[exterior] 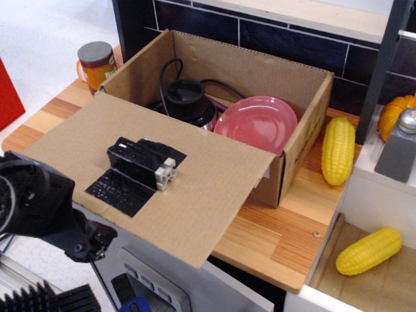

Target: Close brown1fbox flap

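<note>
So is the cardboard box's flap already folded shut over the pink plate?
No, the flap lies folded outward toward the camera, leaving the pink plate inside the box uncovered.

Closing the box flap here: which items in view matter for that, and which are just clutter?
In play:
- flap, folded outward, open
- brown1fbox
- gripper, low beside the flap's front-left edge

Lying about:
- pink plate and black appliance inside the box
- two corn cobs
- orange jar
- pumpkin

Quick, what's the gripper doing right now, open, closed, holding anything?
Gripper: cannot be told; it sits below the flap's near edge, jaws not discernible.
</note>
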Robot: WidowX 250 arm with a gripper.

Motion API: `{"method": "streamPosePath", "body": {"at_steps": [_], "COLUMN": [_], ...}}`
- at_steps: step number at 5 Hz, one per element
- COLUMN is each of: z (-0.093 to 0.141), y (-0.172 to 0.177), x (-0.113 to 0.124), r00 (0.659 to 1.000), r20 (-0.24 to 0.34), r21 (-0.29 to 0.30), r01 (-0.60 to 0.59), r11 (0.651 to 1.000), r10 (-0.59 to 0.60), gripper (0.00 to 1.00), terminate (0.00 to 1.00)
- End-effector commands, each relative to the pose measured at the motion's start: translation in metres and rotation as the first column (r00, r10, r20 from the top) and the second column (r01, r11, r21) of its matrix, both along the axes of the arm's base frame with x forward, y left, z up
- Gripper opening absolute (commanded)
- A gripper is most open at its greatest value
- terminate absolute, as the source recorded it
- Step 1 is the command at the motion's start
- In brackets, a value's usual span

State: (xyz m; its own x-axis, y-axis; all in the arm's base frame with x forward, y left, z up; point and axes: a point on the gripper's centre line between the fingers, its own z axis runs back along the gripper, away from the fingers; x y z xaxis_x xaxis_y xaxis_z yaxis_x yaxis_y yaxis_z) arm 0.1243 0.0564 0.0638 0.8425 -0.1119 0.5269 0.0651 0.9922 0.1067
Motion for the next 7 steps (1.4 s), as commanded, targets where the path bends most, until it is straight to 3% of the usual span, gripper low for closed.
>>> {"method": "streamPosePath", "body": {"at_steps": [1,2,4,5,7], "z": [0.046,0.073,0.103,0.112,0.112], "y": [0.004,0.001,0.005,0.005,0.005], "x": [0.015,0.028,0.064,0.092,0.141], "r00": [0.999,0.999,1.000,0.999,0.990], "r20": [0.035,0.024,-0.015,-0.025,-0.101], "r21": [0.076,0.096,0.143,0.190,0.183], "r01": [-0.007,-0.026,0.014,0.048,0.119], "r11": [0.997,0.995,0.990,0.981,0.976], "r10": [0.005,0.024,-0.012,-0.044,-0.102], "gripper": [1.00,1.00,1.00,1.00,1.00], "terminate": [0.00,0.00,0.00,0.00,0.00]}}
